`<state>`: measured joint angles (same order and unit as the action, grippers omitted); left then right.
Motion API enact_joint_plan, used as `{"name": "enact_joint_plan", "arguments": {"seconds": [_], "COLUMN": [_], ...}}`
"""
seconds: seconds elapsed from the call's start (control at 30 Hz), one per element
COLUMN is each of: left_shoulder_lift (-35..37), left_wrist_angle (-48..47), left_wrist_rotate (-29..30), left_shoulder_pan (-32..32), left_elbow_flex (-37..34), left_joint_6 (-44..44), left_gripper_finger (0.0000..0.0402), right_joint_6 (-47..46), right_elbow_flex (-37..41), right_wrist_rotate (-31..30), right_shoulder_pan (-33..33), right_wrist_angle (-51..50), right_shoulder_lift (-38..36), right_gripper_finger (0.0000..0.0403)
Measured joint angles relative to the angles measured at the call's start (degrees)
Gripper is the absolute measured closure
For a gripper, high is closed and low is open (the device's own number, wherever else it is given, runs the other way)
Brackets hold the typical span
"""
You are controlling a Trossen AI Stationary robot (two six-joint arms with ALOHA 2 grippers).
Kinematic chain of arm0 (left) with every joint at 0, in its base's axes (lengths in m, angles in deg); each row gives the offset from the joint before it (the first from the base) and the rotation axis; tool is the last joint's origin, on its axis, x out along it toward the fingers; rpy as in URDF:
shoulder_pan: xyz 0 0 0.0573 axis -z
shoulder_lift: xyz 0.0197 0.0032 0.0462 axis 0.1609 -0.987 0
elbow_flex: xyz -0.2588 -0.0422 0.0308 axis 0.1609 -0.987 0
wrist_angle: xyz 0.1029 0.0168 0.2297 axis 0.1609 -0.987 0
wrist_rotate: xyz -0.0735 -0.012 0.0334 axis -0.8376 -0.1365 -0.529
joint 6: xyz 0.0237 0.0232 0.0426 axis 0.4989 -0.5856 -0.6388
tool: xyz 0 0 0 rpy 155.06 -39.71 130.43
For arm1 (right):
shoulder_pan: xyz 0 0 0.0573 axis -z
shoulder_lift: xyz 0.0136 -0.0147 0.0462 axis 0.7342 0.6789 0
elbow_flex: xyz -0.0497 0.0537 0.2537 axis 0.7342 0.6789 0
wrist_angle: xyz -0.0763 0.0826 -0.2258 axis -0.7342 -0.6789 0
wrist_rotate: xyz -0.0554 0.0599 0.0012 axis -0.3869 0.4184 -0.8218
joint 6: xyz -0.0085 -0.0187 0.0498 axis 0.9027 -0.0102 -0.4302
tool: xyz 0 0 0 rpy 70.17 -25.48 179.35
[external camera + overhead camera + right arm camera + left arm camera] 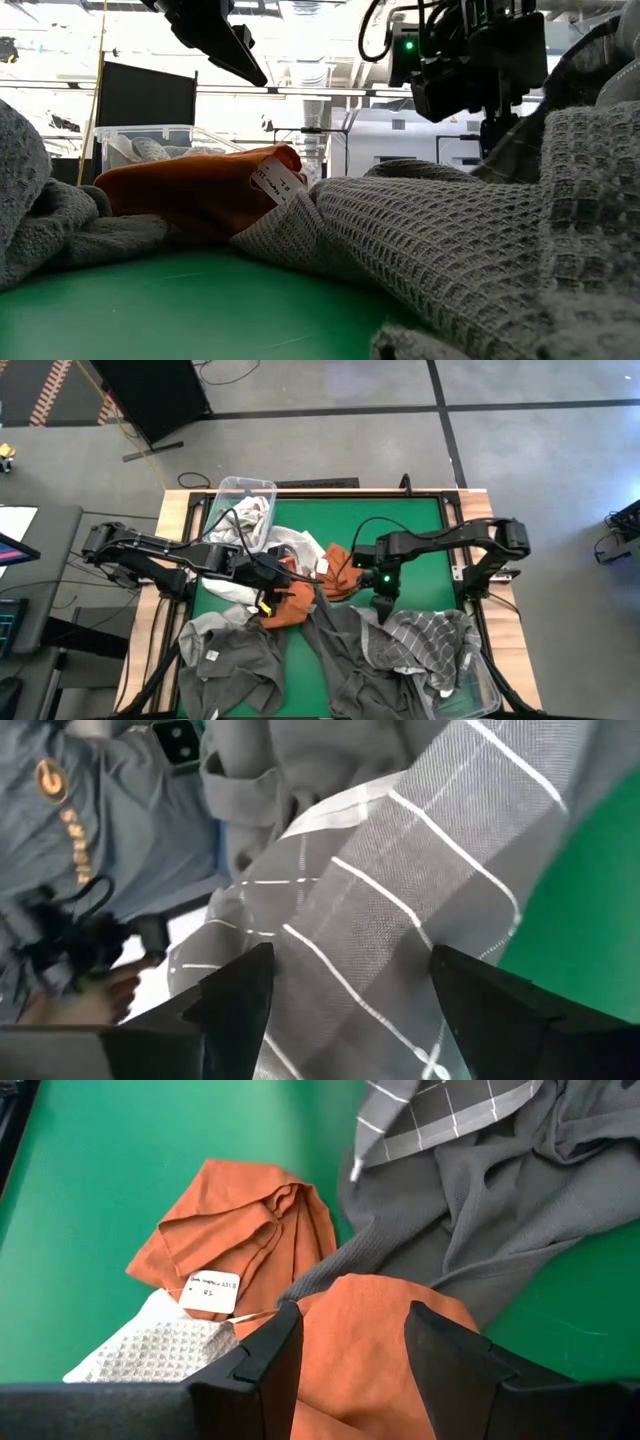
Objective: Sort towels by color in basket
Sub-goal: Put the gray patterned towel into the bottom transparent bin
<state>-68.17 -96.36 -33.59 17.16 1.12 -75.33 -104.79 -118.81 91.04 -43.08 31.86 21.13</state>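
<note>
A rust orange towel [291, 606] lies crumpled at mid table, with a second orange one [340, 570] beyond it that carries a white tag [212, 1287]. My left gripper [265, 598] hovers open above the nearer orange towel [350, 1330], raised off the table in the low view [240, 55]. My right gripper [383, 610] is open over a grey towel with thin white grid lines [430, 640], which fills the gap between its fingers [350, 990]. Dark grey towels [235, 660] [350, 660] lie spread along the near edge. My right gripper stands open with the grid-lined grey towel [400, 900] between its two fingers. Whether the fingers touch the cloth I cannot tell.
A clear bin [245, 495] at the far left holds pale cloth, and a white waffle towel [150, 1350] lies beside it. A second clear bin [485, 695] sits at the near right corner. Bare green mat [400, 520] shows at far right. A person [100, 810] stands at the near side of the table.
</note>
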Motion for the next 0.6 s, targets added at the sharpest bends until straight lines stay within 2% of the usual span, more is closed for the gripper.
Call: {"name": "enact_joint_plan", "arguments": {"seconds": [0.23, 0.37, 0.47, 0.6], "left_shoulder_lift": [-0.02, -0.01, 0.00, -0.02], "left_wrist_angle": [-0.02, 0.02, 0.03, 0.02], "left_wrist_rotate": [0.00, 0.00, 0.00, 0.00], "left_shoulder_pan": [0.00, 0.01, 0.00, 0.01], "left_elbow_flex": [0.00, 0.00, 0.00, 0.00], "left_joint_6": [0.00, 0.00, 0.00, 0.00], "left_gripper_finger": [0.0234, 0.0234, 0.0234, 0.0234], "right_joint_6": [0.28, 0.55, 1.16, 2.66], "right_elbow_flex": [0.00, 0.03, 0.04, 0.04], "right_wrist_rotate": [2.52, 2.58, 2.63, 2.60], "right_shoulder_pan": [-3.34, -5.23, -6.42, -7.90], "right_wrist_angle": [2.30, 2.08, 2.33, 2.17], "right_shoulder_lift": [3.72, 4.78, 4.62, 4.41], "right_gripper_finger": [0.0113, 0.0140, 0.0188, 0.0293]}}
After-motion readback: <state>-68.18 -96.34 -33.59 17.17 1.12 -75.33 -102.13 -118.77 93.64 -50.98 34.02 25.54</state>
